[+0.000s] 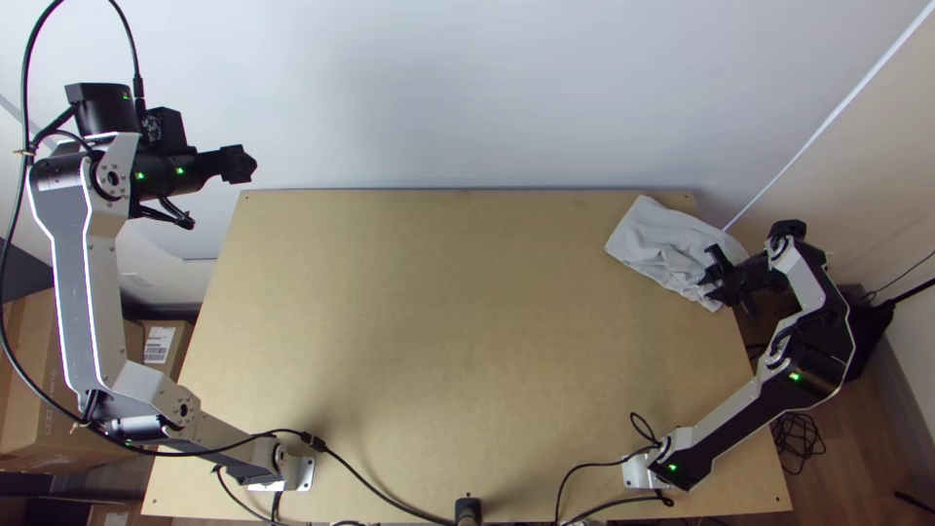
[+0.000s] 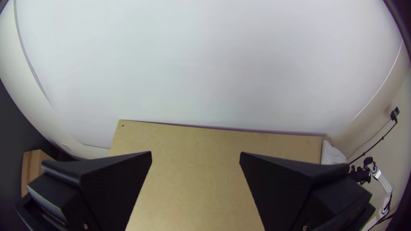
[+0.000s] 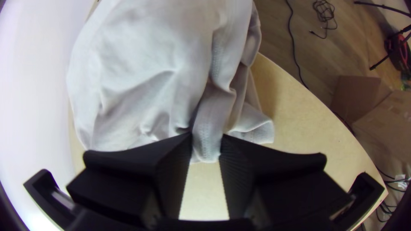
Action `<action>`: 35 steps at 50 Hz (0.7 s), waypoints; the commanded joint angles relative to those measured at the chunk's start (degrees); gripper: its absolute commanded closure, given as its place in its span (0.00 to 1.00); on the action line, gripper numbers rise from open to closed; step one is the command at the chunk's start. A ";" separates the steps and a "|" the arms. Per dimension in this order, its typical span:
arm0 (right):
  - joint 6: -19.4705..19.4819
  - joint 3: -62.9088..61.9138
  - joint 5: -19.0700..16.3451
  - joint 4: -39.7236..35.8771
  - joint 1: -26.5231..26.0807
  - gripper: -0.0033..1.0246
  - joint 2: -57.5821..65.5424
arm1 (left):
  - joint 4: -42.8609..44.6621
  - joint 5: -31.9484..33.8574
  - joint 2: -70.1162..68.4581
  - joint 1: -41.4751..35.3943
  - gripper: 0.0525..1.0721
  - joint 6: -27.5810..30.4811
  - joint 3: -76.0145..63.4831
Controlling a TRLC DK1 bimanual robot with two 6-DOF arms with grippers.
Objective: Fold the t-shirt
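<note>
From where I'm standing, a wall (image 1: 419, 97) is rising behind the tabletop (image 1: 438, 312) and boxes (image 1: 34, 394) are sitting off its left side. A looped cable (image 1: 799, 440) is lying on the floor off its right. Both arm bases are standing on its near part, one left, one right. The t-shirt (image 1: 657, 239) is resting at its far right corner, with a fold between the right hand's (image 1: 722, 277) fingers. The left hand (image 1: 239, 164) is hovering high toward its left side.
</note>
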 commanded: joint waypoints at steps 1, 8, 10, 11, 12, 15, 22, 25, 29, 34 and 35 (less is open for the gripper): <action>0.49 -0.80 0.48 -0.23 -0.85 0.98 -0.24 | 0.43 0.37 -0.63 0.83 0.04 0.07 -0.33; -1.09 -1.50 0.66 -2.69 -2.70 0.98 -3.31 | 0.25 0.37 -0.90 1.45 0.04 0.16 -0.33; -1.62 -1.59 0.75 -3.39 -3.31 0.98 -4.28 | 0.25 0.37 -0.90 1.45 0.04 0.07 -0.33; -1.97 -1.59 0.84 -3.92 -3.58 0.98 -4.81 | 0.17 0.46 -0.90 1.45 0.04 0.16 -0.33; -2.15 -1.59 0.92 -4.53 -3.93 0.98 -5.16 | 0.17 0.46 -0.99 1.45 0.04 0.07 -0.33; -3.38 -1.59 1.01 -5.94 -4.63 0.98 -6.57 | 0.08 0.46 -0.99 1.45 0.04 0.07 -0.33; -5.14 -2.73 2.94 -6.73 -6.13 0.98 -8.50 | 0.08 0.46 -0.99 0.92 0.04 -0.11 -0.33; -5.75 -3.43 4.00 -7.00 -6.74 0.98 -8.59 | 0.08 0.46 -1.07 0.66 0.04 -0.28 -0.33; -6.19 -5.10 4.09 -7.00 -6.92 0.96 -8.24 | 0.08 0.46 -1.07 0.22 0.04 -0.37 -0.24; -6.54 -5.72 4.09 -7.00 -6.92 0.31 -8.06 | 0.25 0.46 -1.07 0.13 0.04 -0.37 0.02; -6.45 -5.54 4.09 -7.00 -6.92 0.19 -8.15 | 0.25 0.46 -1.16 0.13 0.04 -0.37 0.11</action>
